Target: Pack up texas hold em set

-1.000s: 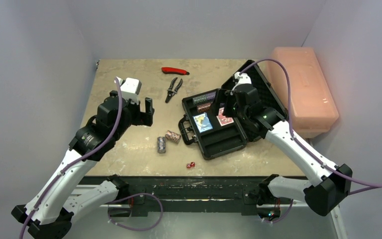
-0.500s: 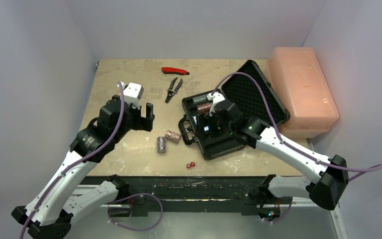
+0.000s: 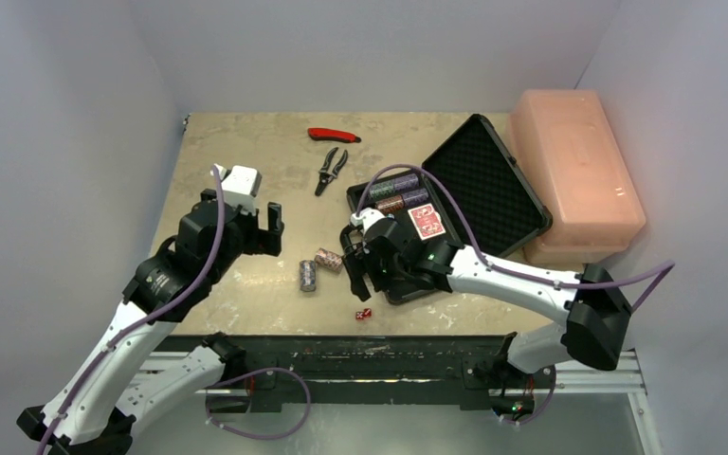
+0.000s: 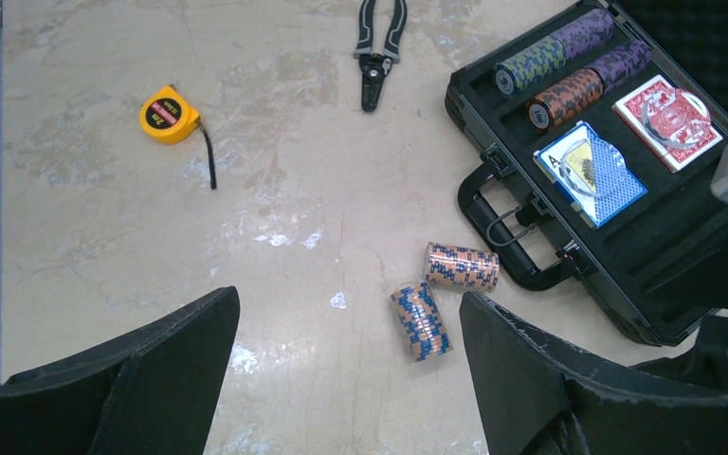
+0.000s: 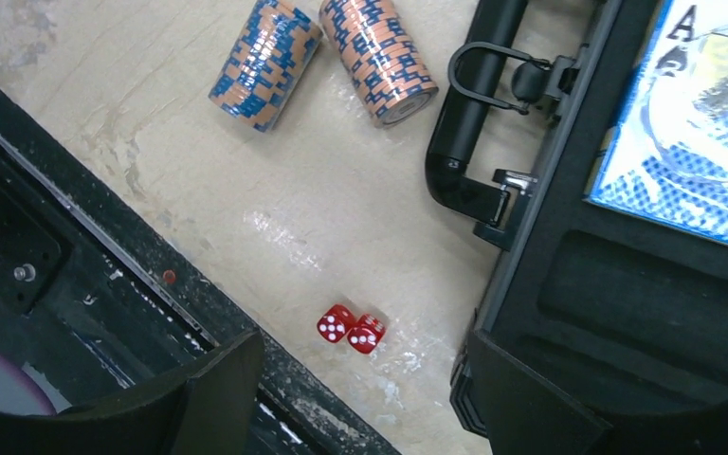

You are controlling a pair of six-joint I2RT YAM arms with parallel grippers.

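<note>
The open case (image 3: 482, 180) lies at 3 o'clock from the table centre, with two dice (image 5: 351, 329) at its 7 o'clock. The right claw (image 5: 365, 393) has left the case and hangs spread above the dice. The left claw (image 4: 346, 379), also spread, hovers at 10 o'clock from the loose chip stacks (image 4: 421, 320).

The blue deck (image 5: 701, 142) runs off the top and right edges of the right wrist view. From above, the right arm (image 3: 502, 273) hides it, along with the near part of the briefcase (image 3: 479, 185). There the dice (image 3: 363, 314) are too small to read. The left wrist view cuts the pliers (image 4: 373, 76) off at the handles, along its top edge.
</note>
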